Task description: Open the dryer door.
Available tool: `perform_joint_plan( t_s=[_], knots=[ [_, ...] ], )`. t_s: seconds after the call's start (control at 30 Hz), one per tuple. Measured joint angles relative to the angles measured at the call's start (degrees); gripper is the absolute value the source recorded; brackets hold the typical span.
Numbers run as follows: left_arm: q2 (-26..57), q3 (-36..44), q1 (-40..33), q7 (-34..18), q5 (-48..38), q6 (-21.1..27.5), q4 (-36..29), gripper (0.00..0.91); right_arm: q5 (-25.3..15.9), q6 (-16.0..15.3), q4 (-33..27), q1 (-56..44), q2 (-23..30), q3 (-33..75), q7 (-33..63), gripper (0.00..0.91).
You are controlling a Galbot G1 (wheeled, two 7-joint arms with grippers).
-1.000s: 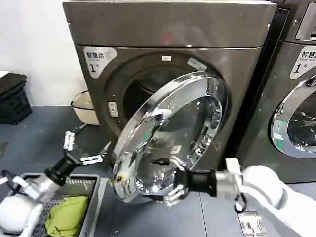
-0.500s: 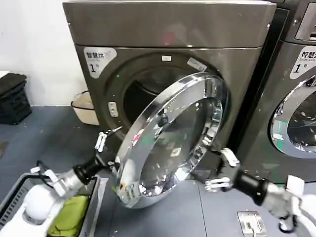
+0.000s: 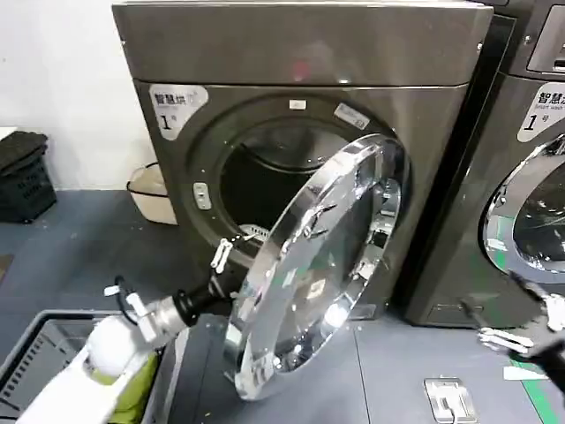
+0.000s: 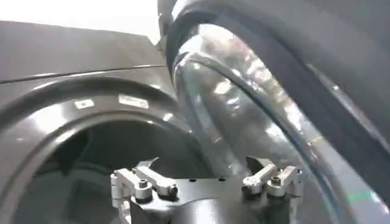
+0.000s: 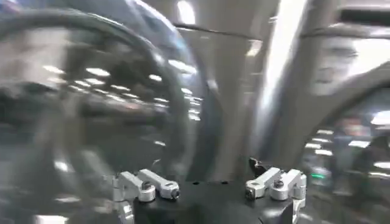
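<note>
Swing-open step: dryer door (image 3: 322, 265) abt half open; left tool (image 3: 231, 258) spread, empty, behind door's free edge; right tool (image 3: 521, 322) spread, empty, well right of door; next: push wider.

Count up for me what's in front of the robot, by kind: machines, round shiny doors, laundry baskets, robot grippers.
Machines: 2 (dryer, second machine)
Round chrome doors: 2 (dryer door, swung open; second machine's door)
Laundry baskets: 3 (grey basket, black basket, beige basket)
Grippers: 2 (left gripper, right gripper)
Total: 9

The dryer door (image 3: 318, 265) has a mirror-glossy chrome ring around smooth dark glass, against the dryer's (image 3: 300, 53) matt grey metal body
</note>
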Motion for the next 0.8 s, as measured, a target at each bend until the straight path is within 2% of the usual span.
perform_joint_plan(
  t_s=[0.2,0.33,0.47,0.8],
  knots=[
    [-0.8,5.2,-4.8,-0.1,-0.2,-0.1,1.9,0.907,-5.1,0.1,-3.6,0.7,8.0,6.8,8.7,0.907],
    [-1.3,8.7,-8.1,-0.2,0.1,-0.3,3.2,0.907,-5.8,-3.7,-7.5,1.6,11.1,11.5,14.4,0.907],
    [-2.1,12.4,-11.5,-0.5,0.3,-0.3,4.5,0.907,-5.9,-6.4,-11.4,1.5,11.8,16.7,17.6,0.907],
    [-5.6,20.4,-18.3,-0.7,1.1,-0.1,8.3,0.907,-7.2,-4.7,-24.6,0.8,8.6,27.2,21.5,0.907]
  ],
)
